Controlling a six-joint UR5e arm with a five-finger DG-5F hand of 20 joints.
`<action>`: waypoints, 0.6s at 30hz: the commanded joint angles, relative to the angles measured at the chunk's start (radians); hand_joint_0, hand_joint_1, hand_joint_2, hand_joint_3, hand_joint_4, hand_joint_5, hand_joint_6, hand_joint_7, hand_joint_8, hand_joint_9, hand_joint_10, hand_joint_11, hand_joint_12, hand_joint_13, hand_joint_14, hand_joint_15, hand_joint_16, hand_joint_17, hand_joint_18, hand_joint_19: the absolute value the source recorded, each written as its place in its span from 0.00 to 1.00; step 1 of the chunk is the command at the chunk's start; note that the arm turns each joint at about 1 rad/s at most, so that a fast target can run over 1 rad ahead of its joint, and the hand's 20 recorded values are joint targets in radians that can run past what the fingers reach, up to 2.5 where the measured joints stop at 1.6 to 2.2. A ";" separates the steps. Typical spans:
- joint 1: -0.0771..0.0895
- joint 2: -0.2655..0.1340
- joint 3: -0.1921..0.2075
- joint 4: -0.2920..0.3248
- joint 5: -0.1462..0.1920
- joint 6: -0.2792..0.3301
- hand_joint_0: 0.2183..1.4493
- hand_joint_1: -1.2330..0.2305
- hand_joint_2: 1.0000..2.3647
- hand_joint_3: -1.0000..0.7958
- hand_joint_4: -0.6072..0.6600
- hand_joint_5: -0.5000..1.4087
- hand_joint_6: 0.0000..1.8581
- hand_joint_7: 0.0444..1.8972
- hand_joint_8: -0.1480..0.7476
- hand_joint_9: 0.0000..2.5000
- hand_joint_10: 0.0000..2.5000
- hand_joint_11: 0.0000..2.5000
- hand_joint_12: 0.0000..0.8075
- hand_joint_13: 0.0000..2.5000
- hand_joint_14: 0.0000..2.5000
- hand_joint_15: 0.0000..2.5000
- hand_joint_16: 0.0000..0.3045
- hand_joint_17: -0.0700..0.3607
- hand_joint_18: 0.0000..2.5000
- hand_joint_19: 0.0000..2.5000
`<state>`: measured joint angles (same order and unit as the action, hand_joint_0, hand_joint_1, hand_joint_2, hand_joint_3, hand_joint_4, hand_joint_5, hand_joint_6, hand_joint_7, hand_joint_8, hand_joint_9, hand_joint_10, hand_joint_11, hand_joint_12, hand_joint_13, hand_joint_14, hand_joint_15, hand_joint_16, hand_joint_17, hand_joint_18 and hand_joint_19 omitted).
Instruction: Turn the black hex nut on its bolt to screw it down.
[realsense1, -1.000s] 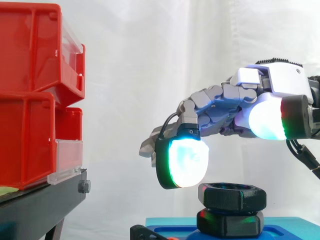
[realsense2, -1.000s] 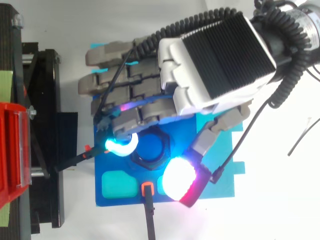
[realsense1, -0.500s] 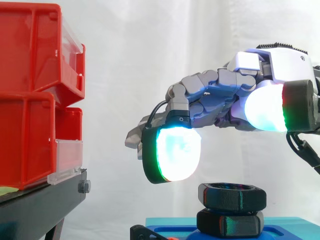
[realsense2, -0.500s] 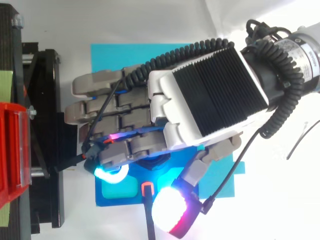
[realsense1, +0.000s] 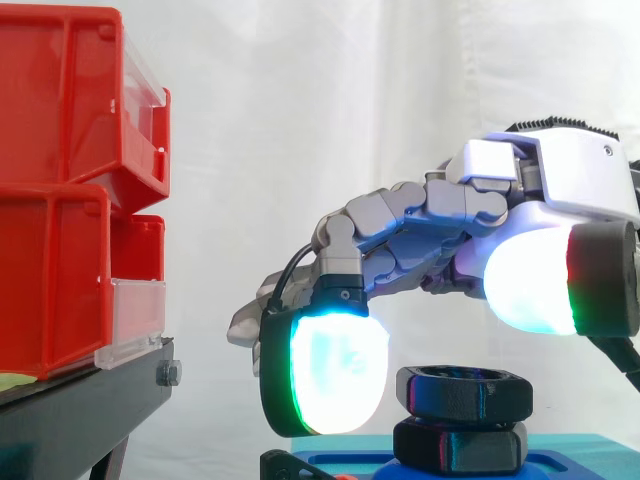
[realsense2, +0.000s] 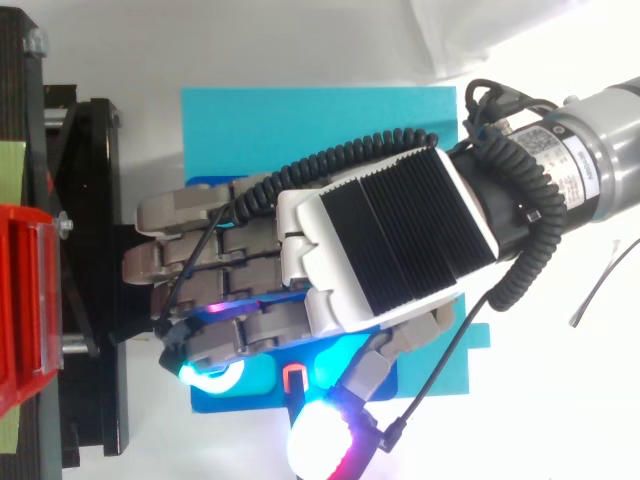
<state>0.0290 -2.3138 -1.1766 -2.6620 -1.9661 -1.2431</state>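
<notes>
Against the white curtain (realsense1: 300, 120), the hand (realsense1: 560, 180) hovers loosely spread over the black hex nut (realsense1: 463, 392), gripping nothing, so the screwing down seems yet undone

Grey-and-white hand (realsense1: 480, 210), glowing cyan pads (realsense1: 335, 375)

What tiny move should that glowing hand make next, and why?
Probably move over the black hex nut and close on it: the hand is open, and in the side view its fingers hang apart from the nut's left side, gripping nothing.
</notes>
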 joint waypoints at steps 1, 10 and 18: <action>0.000 -0.004 0.000 0.007 0.000 0.001 0.23 0.64 0.00 0.28 0.66 0.18 0.31 0.53 0.52 0.19 0.00 0.17 0.42 0.15 0.00 0.06 0.13 0.37 0.04 0.06; -0.003 -0.004 0.000 -0.013 -0.011 0.001 0.23 0.64 0.00 0.28 0.66 0.17 0.38 0.43 0.51 0.19 0.00 0.17 0.42 0.16 0.00 0.06 0.13 0.37 0.04 0.06; -0.014 -0.002 0.000 -0.018 -0.048 -0.001 0.23 0.63 0.00 0.28 0.67 0.16 0.40 0.40 0.51 0.20 0.00 0.17 0.42 0.16 0.00 0.06 0.13 0.37 0.04 0.06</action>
<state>0.0184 -2.3173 -1.1766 -2.6793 -1.9988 -1.2437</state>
